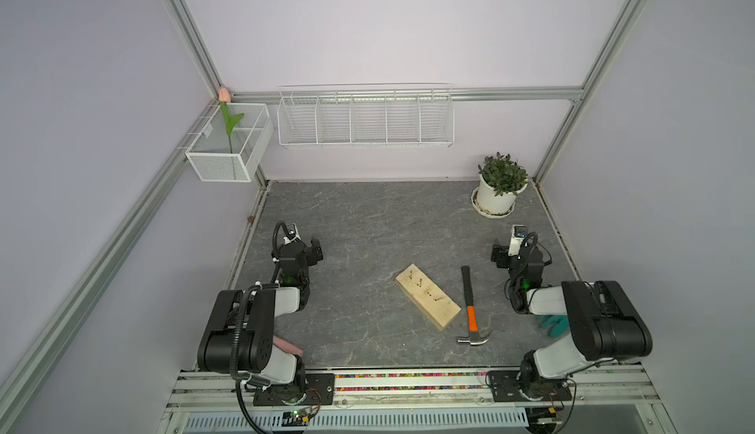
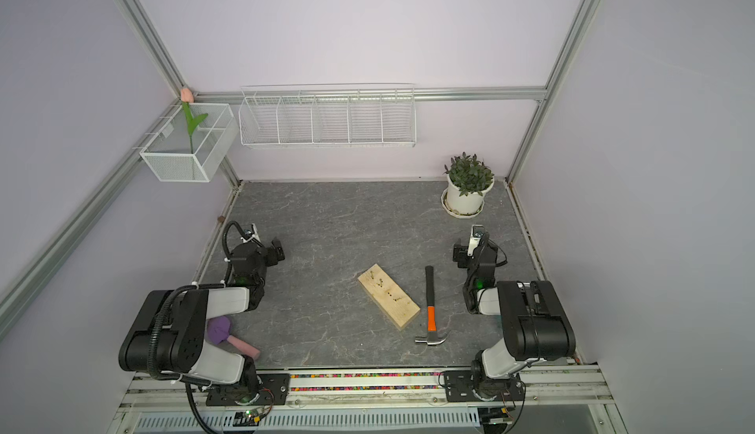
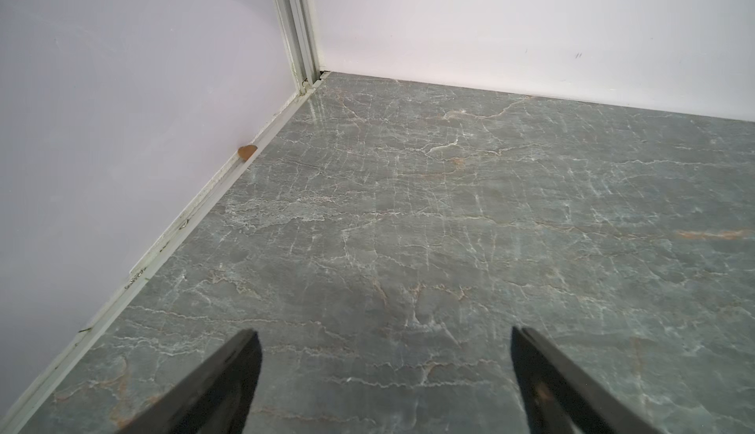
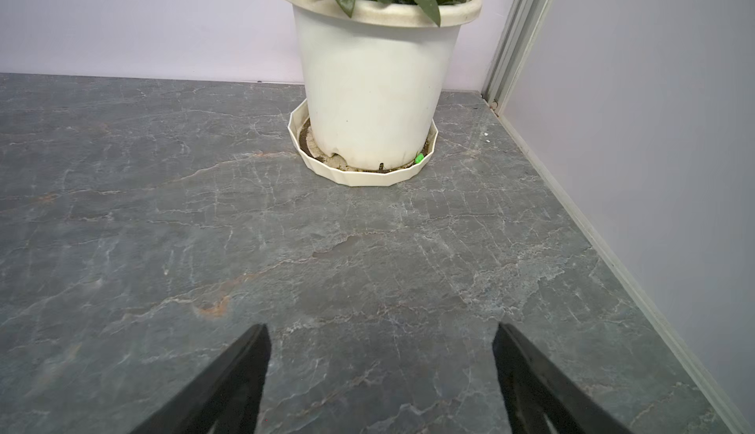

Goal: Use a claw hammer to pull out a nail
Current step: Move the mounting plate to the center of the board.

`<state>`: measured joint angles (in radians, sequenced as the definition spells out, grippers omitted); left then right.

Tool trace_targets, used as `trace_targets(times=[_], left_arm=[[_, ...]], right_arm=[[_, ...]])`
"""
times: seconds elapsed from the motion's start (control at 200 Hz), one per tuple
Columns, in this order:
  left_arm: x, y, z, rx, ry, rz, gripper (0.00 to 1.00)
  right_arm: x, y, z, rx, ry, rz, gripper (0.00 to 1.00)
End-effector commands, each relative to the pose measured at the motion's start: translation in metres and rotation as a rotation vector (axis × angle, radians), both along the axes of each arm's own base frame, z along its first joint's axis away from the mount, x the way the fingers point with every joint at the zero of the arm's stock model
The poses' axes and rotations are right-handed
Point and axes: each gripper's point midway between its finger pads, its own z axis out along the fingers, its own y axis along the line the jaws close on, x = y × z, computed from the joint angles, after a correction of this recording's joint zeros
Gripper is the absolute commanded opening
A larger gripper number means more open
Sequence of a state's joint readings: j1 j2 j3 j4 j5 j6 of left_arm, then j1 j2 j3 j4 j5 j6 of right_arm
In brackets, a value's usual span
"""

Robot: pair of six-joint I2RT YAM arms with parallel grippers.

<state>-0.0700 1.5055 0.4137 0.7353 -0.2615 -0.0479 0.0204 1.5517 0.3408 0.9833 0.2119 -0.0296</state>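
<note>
The claw hammer lies flat on the grey table, right of centre. Its silver head points to the table's front edge and its black handle to the back. Just left of it lies a pale wooden block with a few small nails standing in its top. My left gripper hovers open over bare table near the left wall, far from the block. My right gripper is open too, behind and right of the hammer's handle end, facing the plant pot. Both are empty.
A white potted plant stands at the back right corner. A wire basket and a mesh box holding a fake tulip hang on the walls. A purple and pink object lies under my left arm.
</note>
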Motion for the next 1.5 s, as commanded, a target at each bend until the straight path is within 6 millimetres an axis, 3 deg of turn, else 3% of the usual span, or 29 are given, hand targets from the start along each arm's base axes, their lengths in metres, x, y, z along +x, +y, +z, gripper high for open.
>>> trace_targets(times=[0.0,0.83,0.95,1.055,1.14,1.21,1.28,1.365,1.495], left_arm=[[0.008,0.001,0.01,0.004,-0.032,-0.005,0.99],[0.008,0.0,0.011,0.004,-0.033,-0.007,0.99],[0.008,-0.008,0.035,0.043,-0.065,-0.057,0.99],[0.002,-0.012,0.069,0.004,-0.037,-0.054,0.99],[-0.011,0.001,0.095,-0.214,-0.1,0.098,0.99],[-0.032,0.024,0.09,-0.435,-0.125,0.324,0.99],[-0.027,0.008,0.098,-0.46,-0.139,0.203,0.99],[-0.022,-0.013,0.104,-0.484,-0.103,0.086,0.99],[-0.016,-0.037,0.109,-0.498,-0.057,-0.048,0.99]], right_arm=[[0.002,0.004,0.0,0.014,0.003,0.027,0.88],[0.002,0.004,0.001,0.014,-0.002,0.025,0.88],[-0.008,0.004,0.018,-0.017,-0.05,0.003,0.88],[-0.02,0.009,0.055,-0.04,-0.086,0.003,0.88],[-0.037,-0.002,0.085,0.213,-0.202,-0.112,0.89],[-0.056,-0.016,0.077,0.486,-0.214,-0.244,0.88],[-0.053,0.02,0.089,0.495,-0.152,-0.013,0.88],[-0.057,0.061,0.087,0.528,0.009,0.153,0.88],[-0.085,0.129,0.079,0.473,0.175,0.402,0.88]])
